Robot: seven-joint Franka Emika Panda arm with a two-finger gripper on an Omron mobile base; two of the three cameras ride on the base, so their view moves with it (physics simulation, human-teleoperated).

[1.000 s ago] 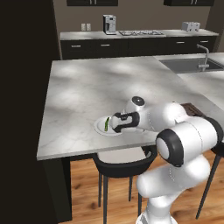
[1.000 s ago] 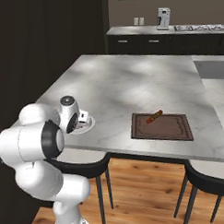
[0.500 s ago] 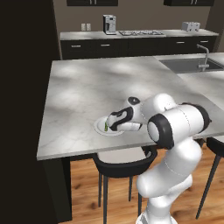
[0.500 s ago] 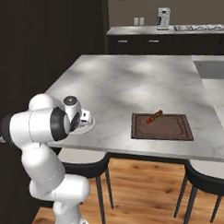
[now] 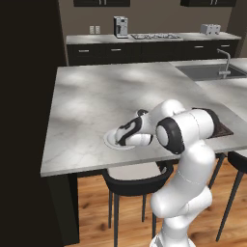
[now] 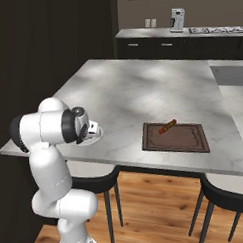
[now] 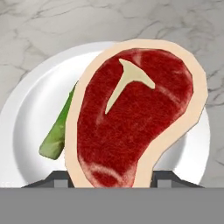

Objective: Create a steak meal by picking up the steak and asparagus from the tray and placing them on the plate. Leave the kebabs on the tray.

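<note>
In the hand view the steak (image 7: 131, 118), red with a whitish fat rim, hangs close to the camera over the plate (image 7: 26, 118). My gripper (image 7: 112, 179) is shut on the steak's lower edge, and the meat hides most of both fingers. The asparagus (image 7: 57, 131) lies on the plate, partly under the steak. From the left base view, the gripper (image 5: 126, 136) sits low over the plate (image 5: 112, 141) near the counter's front edge. The right base view has the plate (image 6: 95, 136) beside my hand and the dark brown tray (image 6: 177, 140) further right.
One kebab (image 6: 167, 126) lies at the tray's back edge. A corner of the tray (image 5: 223, 129) peeks out behind my arm. Stools stand under the counter's front edge (image 5: 120, 164). A sink (image 5: 212, 71) is at the far right.
The hand with the steak has stayed just over the plate. The elbow has swung higher over the counter. The asparagus has stayed on the plate.
</note>
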